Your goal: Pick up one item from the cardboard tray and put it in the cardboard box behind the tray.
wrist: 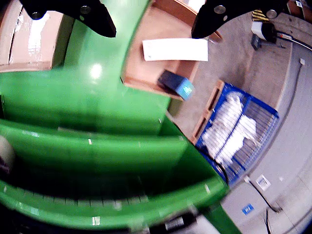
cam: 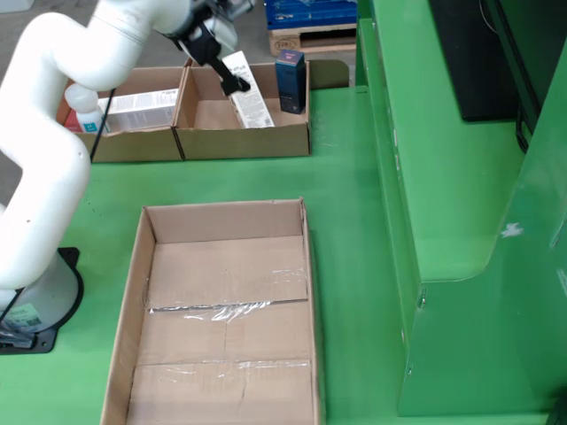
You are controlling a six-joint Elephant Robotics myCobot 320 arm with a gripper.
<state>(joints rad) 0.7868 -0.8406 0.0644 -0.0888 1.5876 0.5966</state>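
In the fixed view the large cardboard tray point(cam: 221, 310) lies in front with nothing in it. Behind it stands a cardboard box point(cam: 199, 115) holding a white carton point(cam: 251, 104) and an upright dark blue carton point(cam: 290, 81). My gripper point(cam: 232, 78) hangs over this box, just above the white carton. In the wrist view my gripper point(wrist: 153, 19) is open, its black fingers point(wrist: 95, 17) spread wide with nothing between them. Below lie the white carton point(wrist: 175, 49) and the blue carton point(wrist: 176, 84) inside the cardboard box point(wrist: 156, 27).
A second cardboard box point(cam: 133, 142) to the left holds a white carton point(cam: 142, 108) and a white bottle point(cam: 84, 111). A green raised ledge point(cam: 443, 177) runs along the right. Blue crates point(cam: 310, 11) sit on a pallet behind the table. The arm's base point(cam: 35, 310) stands left of the tray.
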